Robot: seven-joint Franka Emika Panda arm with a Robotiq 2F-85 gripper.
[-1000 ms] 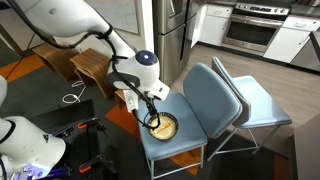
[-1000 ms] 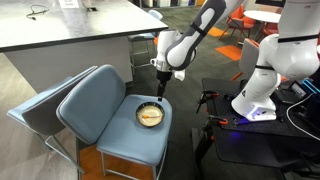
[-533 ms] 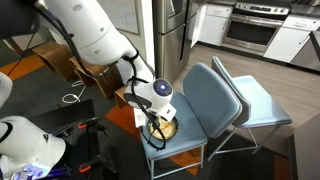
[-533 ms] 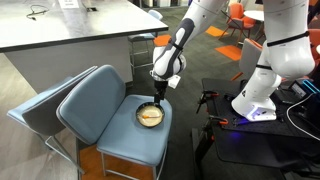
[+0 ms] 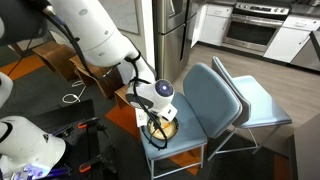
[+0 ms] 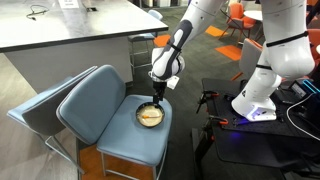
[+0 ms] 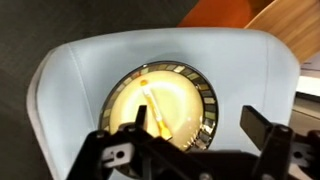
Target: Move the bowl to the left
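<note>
the bowl [image 6: 150,116] lies toward the front edge of the chair seat [image 6: 118,142]; bare cushion is free between bowl and backrest [image 6: 88,100], and in the wrist view on three sides of the bowl; the backrest walls off the rear of the seat, with a second chair [image 5: 255,100] nested close behind it; the gripper [image 7: 200,135], jaws wide apart, occupies the space directly above the bowl's near rim; beyond the seat front, dark equipment [image 6: 213,100] and a white robot body [image 6: 262,85] crowd the floor; a counter [image 6: 70,25] stands well apart behind the chairs; overhead room above the cushion is partly taken up by the arm and gripper.
</note>
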